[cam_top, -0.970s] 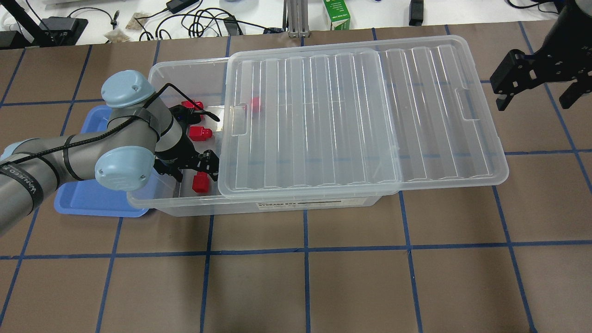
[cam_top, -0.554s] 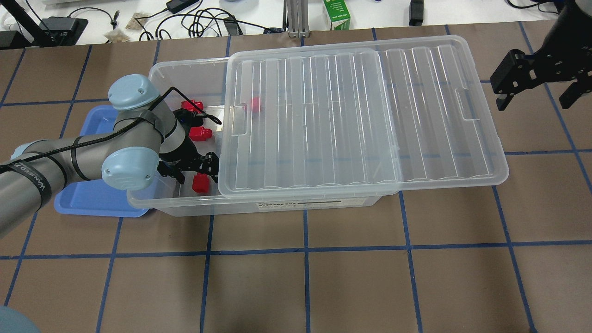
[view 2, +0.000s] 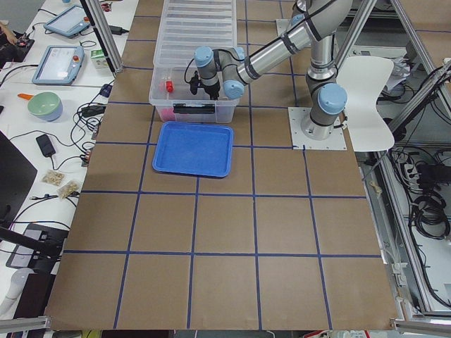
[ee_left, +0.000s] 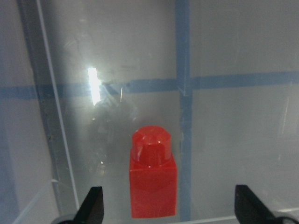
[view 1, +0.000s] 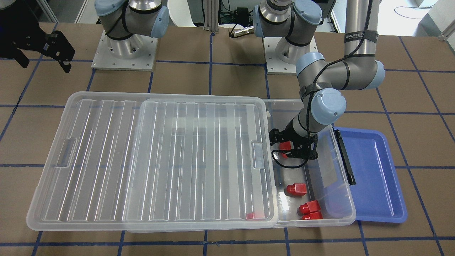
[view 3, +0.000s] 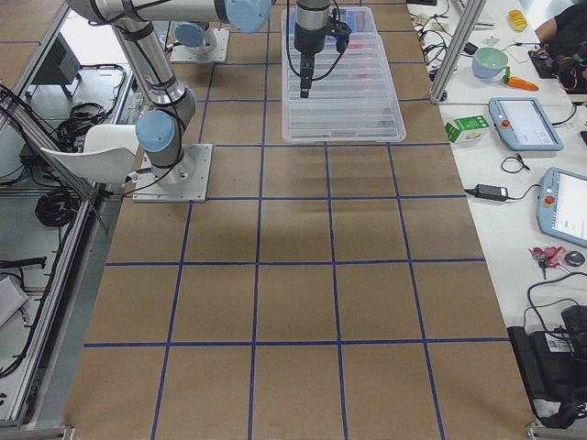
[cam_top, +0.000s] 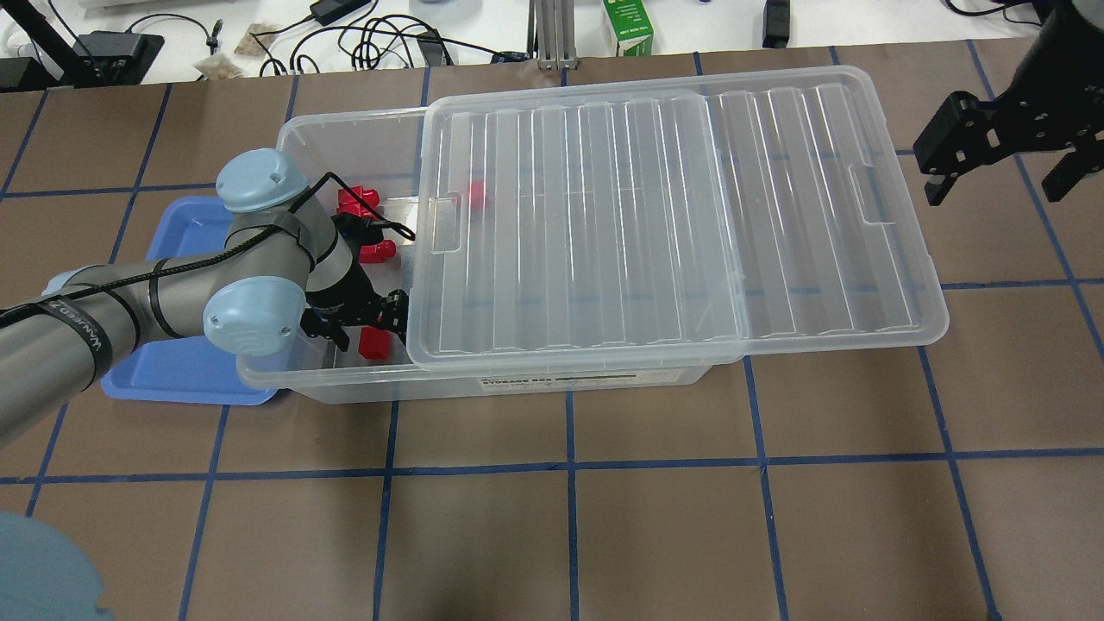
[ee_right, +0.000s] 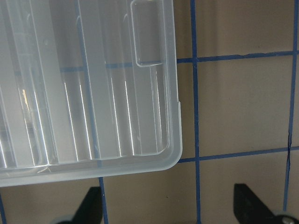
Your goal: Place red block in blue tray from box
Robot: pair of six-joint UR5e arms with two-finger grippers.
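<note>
- The left gripper (cam_top: 366, 332) is shown reaching into the uncovered end of the large translucent clear plastic box (cam_top: 345, 379). Its fingers (ee_left: 93, 207) are spread wide and nothing is gripped.
- The small bright-red plastic block (ee_left: 153, 179) is seen lying on the box floor near the wall on the robot's side. Its stub points away from the fingertips. Its square end is flanked by the two fingertips, with a clear gap on each side.
- The ribbed clear lid (cam_top: 604, 224) is laid askew on the box, so that it overhangs the far end and the left end is exposed.
- Three further red blocks (view 1: 296, 189) are seen on the exposed floor, and a fourth red block (view 1: 250, 215) under the lid's edge.
- The shallow rectangular blue plastic tray (cam_top: 185, 371) rests on the brown desk (cam_top: 655, 517) just beside the box's black latch bar (view 1: 344, 156).
- The right gripper (cam_top: 1000, 177) is held above the desk beyond the lid's overhanging corner. Its fingers (ee_right: 91, 207) are wide apart and empty.
</note>
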